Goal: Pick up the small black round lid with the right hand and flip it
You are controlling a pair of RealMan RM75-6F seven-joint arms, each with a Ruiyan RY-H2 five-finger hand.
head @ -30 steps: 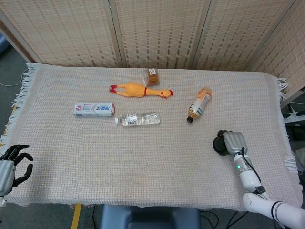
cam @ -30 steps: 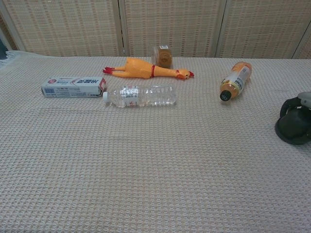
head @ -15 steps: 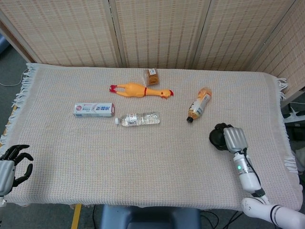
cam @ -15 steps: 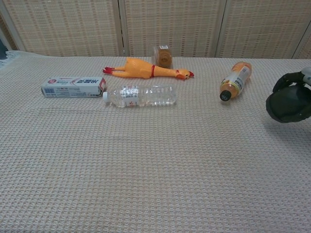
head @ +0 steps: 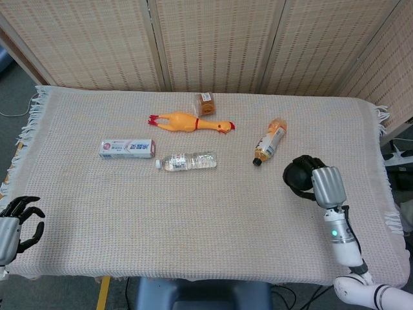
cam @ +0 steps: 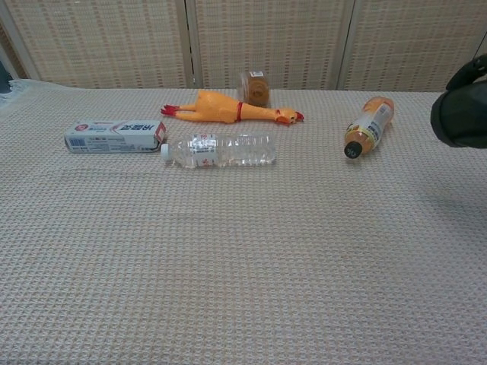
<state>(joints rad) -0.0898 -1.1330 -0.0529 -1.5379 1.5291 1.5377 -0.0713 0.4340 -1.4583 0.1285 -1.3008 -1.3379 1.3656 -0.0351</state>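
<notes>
My right hand (head: 321, 184) holds the small black round lid (head: 296, 177) lifted above the cloth at the right side of the table. In the chest view the lid (cam: 459, 118) hangs at the right edge, with only dark fingers (cam: 470, 72) of that hand showing above it. My left hand (head: 16, 223) rests at the table's near left corner, fingers apart and holding nothing. It does not show in the chest view.
On the cloth lie an orange drink bottle (head: 270, 142), a clear water bottle (head: 188, 161), a toothpaste box (head: 127, 148), a rubber chicken (head: 190, 122) and a small brown jar (head: 205, 103). A wicker screen (head: 213, 39) stands behind the table.
My right hand has raised the black lid off the cloth, lifting it steadily higher. The left hand has not moved.
</notes>
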